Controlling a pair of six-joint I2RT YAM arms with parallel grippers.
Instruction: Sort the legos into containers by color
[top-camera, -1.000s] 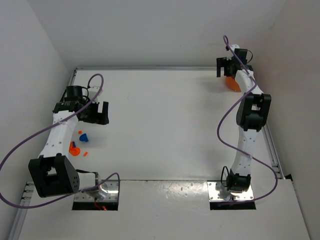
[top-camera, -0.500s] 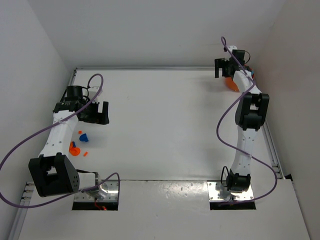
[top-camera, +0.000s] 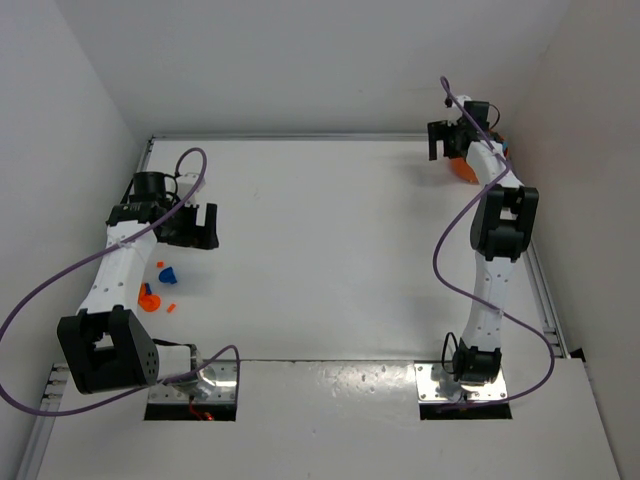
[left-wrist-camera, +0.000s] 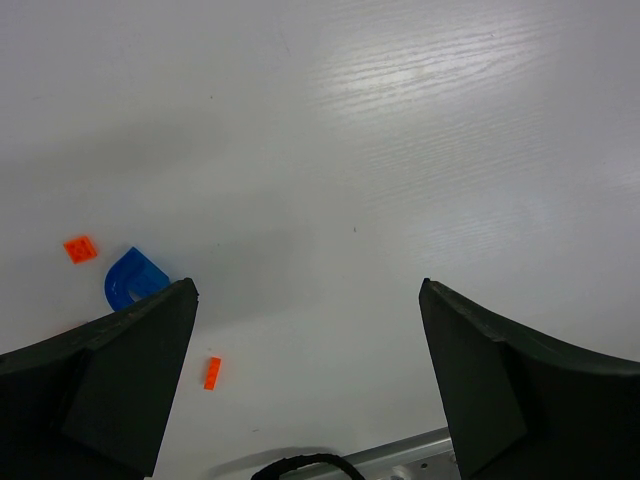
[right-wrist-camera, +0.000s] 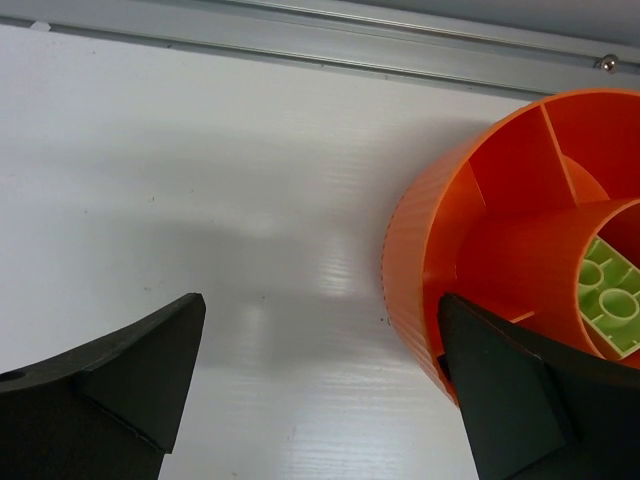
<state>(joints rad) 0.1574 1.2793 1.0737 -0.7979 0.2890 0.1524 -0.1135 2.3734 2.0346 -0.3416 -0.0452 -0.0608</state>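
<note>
My left gripper (top-camera: 195, 228) is open and empty, hovering over the left of the table. Below it lie a blue arch lego (left-wrist-camera: 130, 280), a small orange square lego (left-wrist-camera: 80, 248) and a thin orange bar lego (left-wrist-camera: 212, 372); the bar sits just inside my left finger (left-wrist-camera: 110, 390). The top view shows the blue lego (top-camera: 166, 272) and a bigger orange piece (top-camera: 148, 298). My right gripper (top-camera: 447, 140) is open at the far right corner, with the orange tub (right-wrist-camera: 440, 240) at its right finger (right-wrist-camera: 530, 400). The tub (top-camera: 463, 166) has divider walls and holds a yellow-green lego (right-wrist-camera: 610, 295) in its centre.
A metal rail (right-wrist-camera: 300, 45) runs along the back wall just behind the tub. Another rail (left-wrist-camera: 400, 460) and a black cable (left-wrist-camera: 290, 465) lie at the table's near edge under my left wrist. White walls close the left, back and right sides.
My right gripper has lowered slightly beside the tub. The left arm and the legos have not moved.
</note>
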